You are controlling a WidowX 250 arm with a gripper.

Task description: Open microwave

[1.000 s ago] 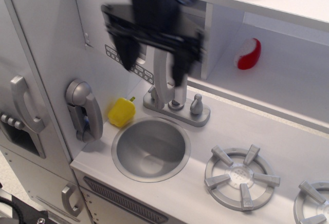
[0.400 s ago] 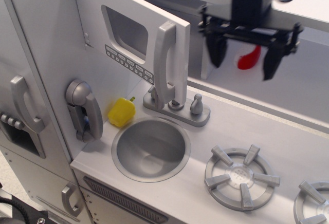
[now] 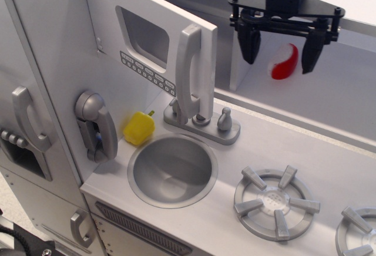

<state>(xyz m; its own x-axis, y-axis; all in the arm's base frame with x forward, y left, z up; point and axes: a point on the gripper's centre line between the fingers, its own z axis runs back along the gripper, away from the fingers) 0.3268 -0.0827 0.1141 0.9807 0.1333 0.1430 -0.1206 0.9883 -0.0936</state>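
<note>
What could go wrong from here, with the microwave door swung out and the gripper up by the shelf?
The open gripper hangs just in front of the red-and-white toy on the shelf right of the microwave; moving forward could knock it. The shelf edge sits right behind the arm, so a careless lift might clip it. The door's handle stands out over the faucet; a sweep left could push it further open.

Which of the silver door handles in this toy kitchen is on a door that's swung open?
The tall silver handle on the microwave door, the one with the window and button row. That door stands angled outward; the handles at far left sit on closed doors.
</note>
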